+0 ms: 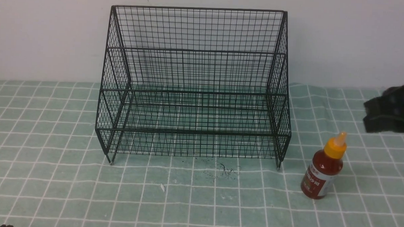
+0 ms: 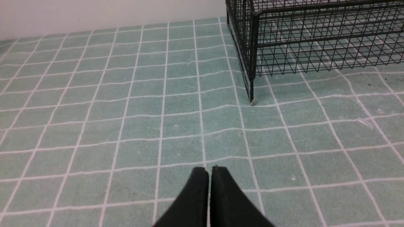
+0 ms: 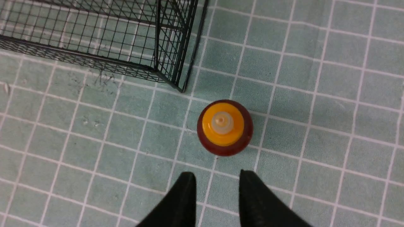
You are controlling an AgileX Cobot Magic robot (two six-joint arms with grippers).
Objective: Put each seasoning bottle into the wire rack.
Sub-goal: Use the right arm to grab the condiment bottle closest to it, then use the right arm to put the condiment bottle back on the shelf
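Note:
The seasoning bottle, dark red with a yellow-orange cap and a white-and-red label, stands upright on the green checked cloth just right of the wire rack's front right leg. The black wire rack stands against the wall and holds no bottle. In the right wrist view the bottle shows from above, just beyond my right gripper, which is open and empty. The rack corner lies close by. My left gripper is shut and empty over the cloth, short of the rack's front left leg.
The right arm shows as a dark blur at the right edge of the front view, above the bottle. A small white scrap and dark specks lie on the cloth in front of the rack.

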